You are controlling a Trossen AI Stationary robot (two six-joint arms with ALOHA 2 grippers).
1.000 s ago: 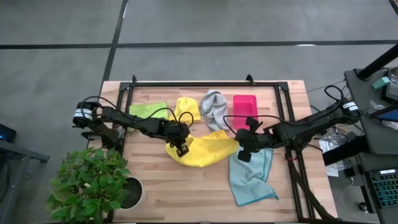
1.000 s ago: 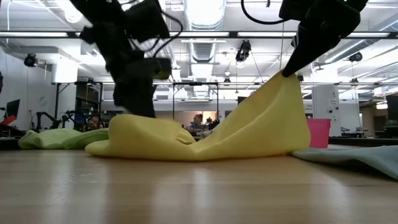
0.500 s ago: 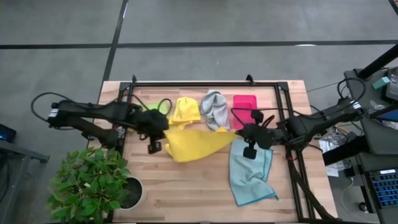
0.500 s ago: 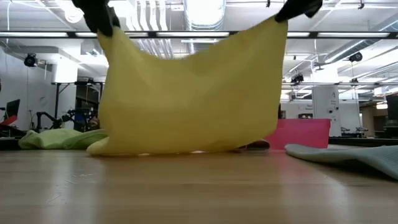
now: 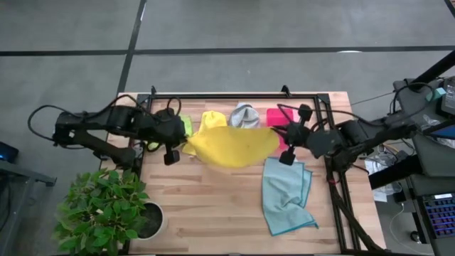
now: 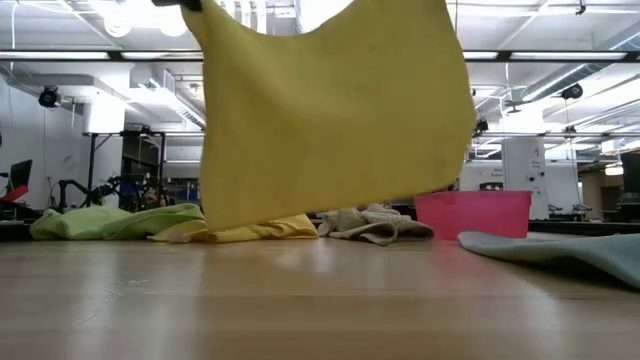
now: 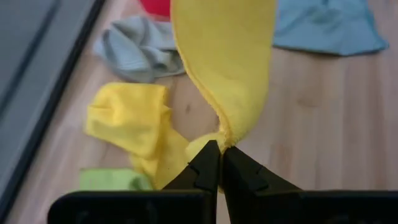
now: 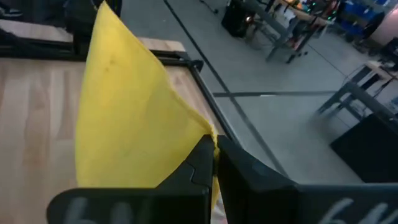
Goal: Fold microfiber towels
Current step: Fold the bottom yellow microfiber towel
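I've got the big yellow towel (image 5: 231,144) up in the air, stretched between my two arms above the back half of the counter (image 5: 213,213). My left pincer (image 7: 219,151) is clamped on one corner — the wrist view shows both dark fingers pressed together on the folded edge. My right pincer (image 8: 213,146) is clamped on the opposite corner, fingers shut tight on the cloth.

From the low view the yellow towel (image 6: 335,110) hangs like a sheet, its lower edge clear of the counter on the right side and dipping lowest at the left, just in front of the cloths behind it.

Behind the hanging towel, along the back of the counter, there's a row: a lime green towel (image 6: 110,220) at the left, a smaller yellow towel (image 7: 134,124) crumpled next to it, then a grey towel (image 7: 140,46) in a heap, then the pink tray (image 6: 472,212). A light blue towel (image 5: 284,195) lies loosely spread on the right side of the counter, nearer the front — well apart from the one I'm holding.

A potted plant (image 5: 106,210) sits by the counter's front left corner.
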